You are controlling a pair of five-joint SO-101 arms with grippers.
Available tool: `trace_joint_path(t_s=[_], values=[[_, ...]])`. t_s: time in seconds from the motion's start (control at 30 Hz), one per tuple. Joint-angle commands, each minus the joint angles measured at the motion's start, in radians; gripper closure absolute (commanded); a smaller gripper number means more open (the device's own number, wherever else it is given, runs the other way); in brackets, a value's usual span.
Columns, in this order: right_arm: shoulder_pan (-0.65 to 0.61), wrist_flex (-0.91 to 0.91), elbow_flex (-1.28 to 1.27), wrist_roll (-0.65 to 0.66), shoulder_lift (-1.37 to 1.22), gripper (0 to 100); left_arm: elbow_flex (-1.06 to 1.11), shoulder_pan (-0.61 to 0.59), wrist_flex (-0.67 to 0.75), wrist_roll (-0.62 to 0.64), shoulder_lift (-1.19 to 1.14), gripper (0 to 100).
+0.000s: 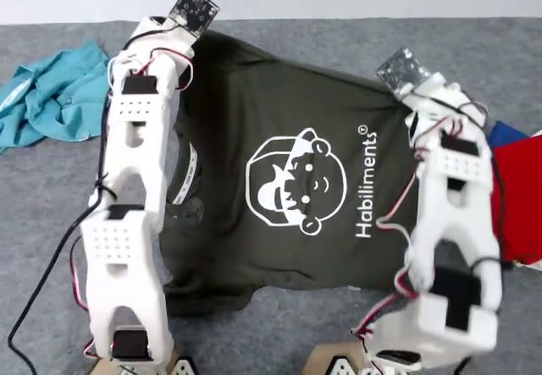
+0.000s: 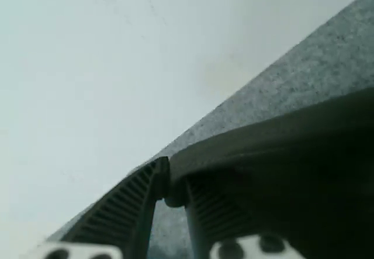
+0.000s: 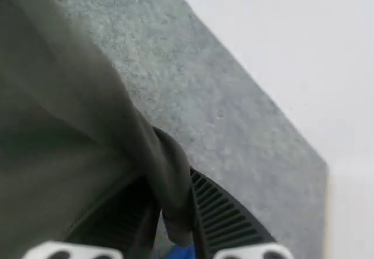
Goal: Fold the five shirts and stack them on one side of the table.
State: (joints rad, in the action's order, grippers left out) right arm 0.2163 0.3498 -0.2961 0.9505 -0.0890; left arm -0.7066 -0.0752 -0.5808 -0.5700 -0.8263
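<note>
High view first: where's the dark shirt?
— Spread print-up, middle of the desk.
— What holds it?
— The left hand and the right hand each pinch its far edge, probably to fold it nearward. A teal shirt waits far left, a red shirt right.

My ribbed fingers look like matt black plastic. The dark shirt is soft, matt cloth with a smooth white print. The table cover seems rough grey felt.
</note>
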Motion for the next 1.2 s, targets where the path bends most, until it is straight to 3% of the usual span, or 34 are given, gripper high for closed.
trace_joint_path(t_s=[0.0, 0.2, 0.3, 0.43, 0.63, 0.87, 1.17], values=[[-0.007, 0.048, 0.19, -0.04, -0.096, 98.8, -0.283, 0.002, -0.11, 0.009, -0.109, 100], [-0.013, 0.107, 0.408, -0.14, -0.259, 98.8, -0.648, 0.0, -0.219, 0.035, -0.322, 100], [-0.016, 0.14, 0.489, -0.178, -0.302, 98.8, -0.822, 0.002, -0.196, 0.126, -0.382, 100], [-0.028, 0.157, 0.517, -0.181, -0.326, 98.8, -0.955, 0.041, -0.157, 0.086, -0.427, 100], [-0.03, 0.156, 0.517, -0.183, -0.331, 98.8, -0.97, 0.106, -0.132, -0.008, -0.443, 100], [-0.021, 0.151, 0.531, -0.183, -0.323, 98.8, -0.938, 0.118, 0.092, -0.04, -0.442, 100], [-0.03, 0.151, 0.631, -0.183, -0.303, 98.9, -0.943, 0.084, 0.104, -0.092, -0.44, 100]])
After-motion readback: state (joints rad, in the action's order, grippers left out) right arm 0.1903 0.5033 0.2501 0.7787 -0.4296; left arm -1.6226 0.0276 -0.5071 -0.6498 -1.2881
